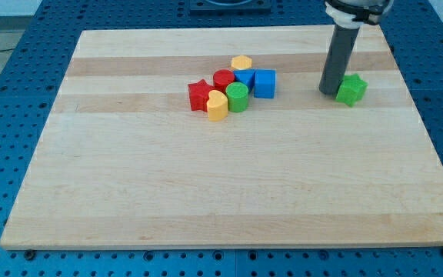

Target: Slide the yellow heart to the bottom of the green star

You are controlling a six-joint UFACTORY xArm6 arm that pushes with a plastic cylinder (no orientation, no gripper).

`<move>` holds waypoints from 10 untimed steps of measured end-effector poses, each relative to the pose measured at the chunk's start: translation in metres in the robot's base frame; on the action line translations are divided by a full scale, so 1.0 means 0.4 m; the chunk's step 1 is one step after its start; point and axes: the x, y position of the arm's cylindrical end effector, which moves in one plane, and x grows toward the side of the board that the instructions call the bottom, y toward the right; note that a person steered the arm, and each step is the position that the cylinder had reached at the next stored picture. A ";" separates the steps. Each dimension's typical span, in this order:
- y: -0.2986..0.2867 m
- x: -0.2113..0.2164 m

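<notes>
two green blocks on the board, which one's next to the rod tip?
The green star, alone at the view's right, right beside my tip. The other green block, a cylinder, sits in the central cluster beside the yellow heart, far from the tip.

One cam only, high front 3/4 view looking down, mid-range, whole wooden board (229, 192) in frame.

Nothing to read here: no lettering, numbers, labels or brand marks on the pale wooden board (229, 192), on the small coloured blocks at upper centre, or on the blue perforated table (21, 46) around it.
</notes>
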 end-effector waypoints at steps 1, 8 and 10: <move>-0.070 0.019; -0.432 0.071; -0.350 0.117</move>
